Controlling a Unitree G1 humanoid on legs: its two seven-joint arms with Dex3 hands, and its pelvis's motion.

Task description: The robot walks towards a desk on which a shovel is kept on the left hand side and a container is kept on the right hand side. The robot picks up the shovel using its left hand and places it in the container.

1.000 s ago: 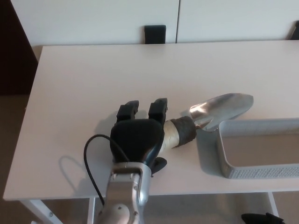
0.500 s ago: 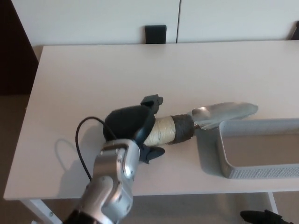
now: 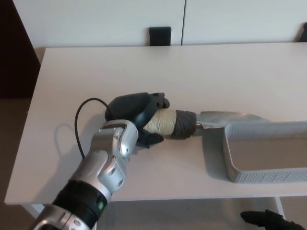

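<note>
— Left hand (image 3: 136,115), first item: what is its state?

— Black, wrapped around the handle of the shovel (image 3: 192,123). Fingers curl over the top of the pale taped grip; the thumb shows below it, pointing right, toward the blade. Clamped on the shovel.

— Arm pose?

— Entered from the lower left corner. Silver section lowest in the picture, then a dark elbow section, then a silver forearm rising up and to the right, wrist bent so the hand lies sideways over the table (image 3: 96,72). A black cable (image 3: 79,129) loops out from the wrist toward the left, and its shadow falls on the tabletop.

— Shovel, position?

— Lying nearly level, handle to the left, blade to the right. Pale wrap nearest the hand, then a dark grey band, then the silver blade. Blade tip reaches over the far left corner of the container (image 3: 230,158); whether it touches the rim cannot be told.

— Container?

— Grey tray, rounded corners, at the right of the table near the front edge, running out of the picture on the right. Nothing visible inside its open well.

— Right hand?

— Only a dark shape at the bottom right corner, below the table edge; state cannot be told.

— Farther back?

— White wall panels (image 3: 96,19) behind the table, with a small black object (image 3: 159,36) at the far edge.
</note>
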